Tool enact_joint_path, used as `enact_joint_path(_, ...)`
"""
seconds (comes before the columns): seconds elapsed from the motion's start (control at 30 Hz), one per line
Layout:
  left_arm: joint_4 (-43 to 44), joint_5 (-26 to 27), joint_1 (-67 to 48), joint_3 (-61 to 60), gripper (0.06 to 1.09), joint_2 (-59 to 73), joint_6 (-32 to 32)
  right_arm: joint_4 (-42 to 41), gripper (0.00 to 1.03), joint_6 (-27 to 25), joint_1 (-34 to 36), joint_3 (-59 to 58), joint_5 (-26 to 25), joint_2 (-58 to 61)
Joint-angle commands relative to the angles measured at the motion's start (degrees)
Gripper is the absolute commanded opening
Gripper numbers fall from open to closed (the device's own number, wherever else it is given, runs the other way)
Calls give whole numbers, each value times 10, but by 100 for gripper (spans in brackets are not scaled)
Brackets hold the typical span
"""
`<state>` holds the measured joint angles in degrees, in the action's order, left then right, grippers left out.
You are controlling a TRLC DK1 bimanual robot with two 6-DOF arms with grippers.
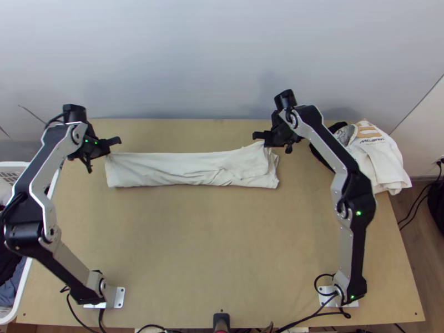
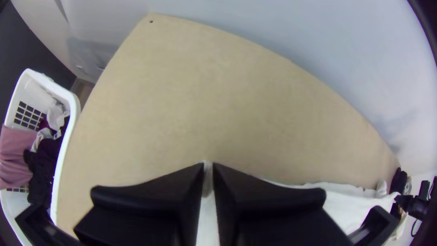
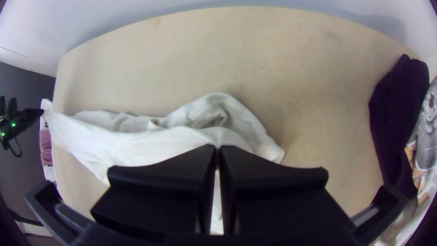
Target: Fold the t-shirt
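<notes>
Pinching one far corner of the t-shirt (image 1: pixel 191 169), your left gripper (image 2: pixel 208 169) is closed on cloth; your right gripper (image 3: pixel 217 150) clamps the far corner at the other end. Between them it lies in a long folded strip across the far part of the table (image 1: pixel 222 250). Expect it light, soft and limp, quick to crease; those two corners look like sound holds. Your grippers cover the pinched cloth, so you can't count layers, nor make out neck or sleeves.
</notes>
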<state>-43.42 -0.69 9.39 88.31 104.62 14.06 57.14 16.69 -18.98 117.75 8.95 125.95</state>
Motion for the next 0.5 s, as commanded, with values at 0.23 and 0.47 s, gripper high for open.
enact_joint_path(0.23,-55,15,-21,-37,104,19,-15,56,74,16,1,60,-3,42)
enact_joint_path(0.47,-77,23,-12,-82,104,-35,-48,130,99,18,10,89,-2,13)
